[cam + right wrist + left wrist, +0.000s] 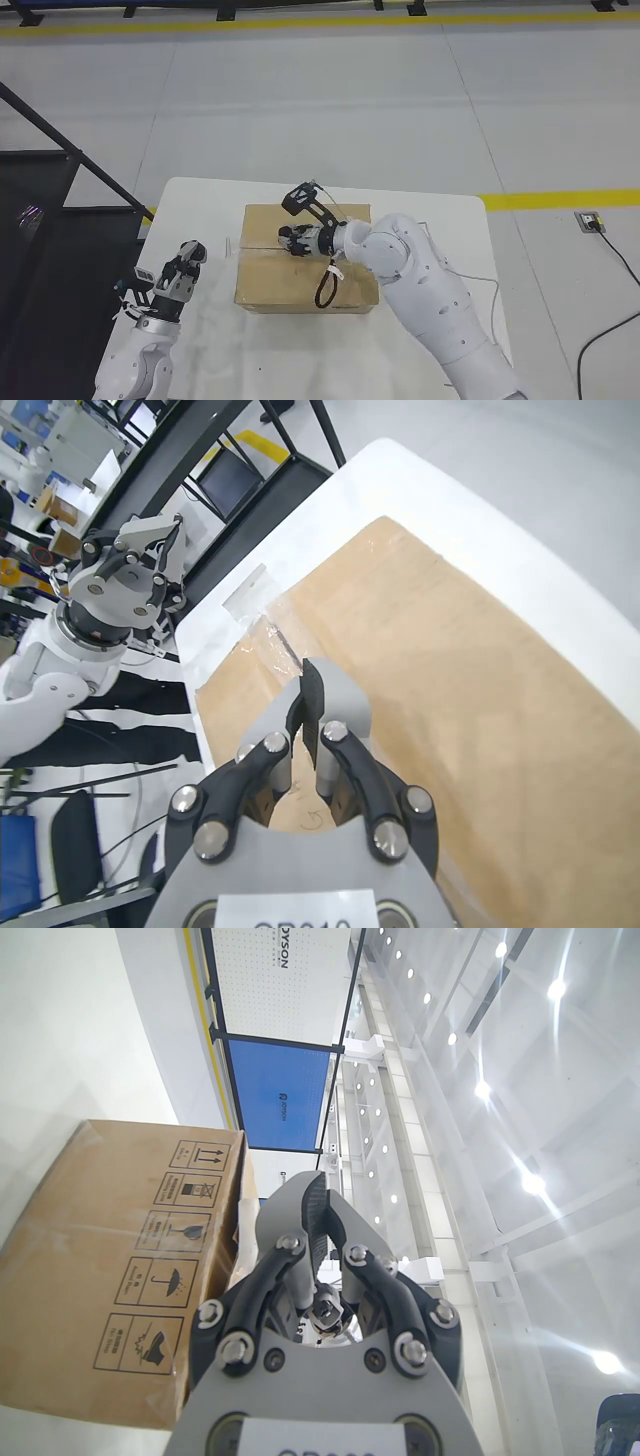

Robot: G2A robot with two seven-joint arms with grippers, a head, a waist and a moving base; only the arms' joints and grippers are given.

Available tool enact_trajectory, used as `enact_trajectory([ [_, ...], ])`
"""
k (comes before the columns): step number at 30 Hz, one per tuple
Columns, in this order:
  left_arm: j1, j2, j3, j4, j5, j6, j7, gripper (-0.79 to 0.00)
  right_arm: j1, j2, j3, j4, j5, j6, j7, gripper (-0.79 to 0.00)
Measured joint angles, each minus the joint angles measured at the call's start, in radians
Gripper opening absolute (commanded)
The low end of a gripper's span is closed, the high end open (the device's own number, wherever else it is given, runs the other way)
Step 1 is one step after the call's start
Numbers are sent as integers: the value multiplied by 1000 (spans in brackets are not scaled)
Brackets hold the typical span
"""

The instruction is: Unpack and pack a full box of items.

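Observation:
A closed cardboard box lies in the middle of the white table, its top seam covered with clear tape. My right gripper rests low over the box top at the taped seam, near the left end, and its tips are shut with nothing visible between them. My left gripper stands left of the box, apart from it, pointing up and shut. The box's printed side sits close beside it. The left gripper also appears beyond the box end.
A loose end of tape sticks out past the box onto the table. A black cable loop hangs from the right arm over the box. A black metal frame stands off the table's left edge. Bare table surrounds the box.

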Motion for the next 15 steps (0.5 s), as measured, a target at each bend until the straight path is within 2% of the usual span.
enact_trajectory([
  [5, 1, 0, 0, -1, 2, 1, -2, -785, 64, -21, -29, 78, 130, 124, 117, -785],
  [15, -1, -1, 2, 3, -4, 1, -7, -785, 177, -54, -88, 256, 179, 240, 158, -785],
])
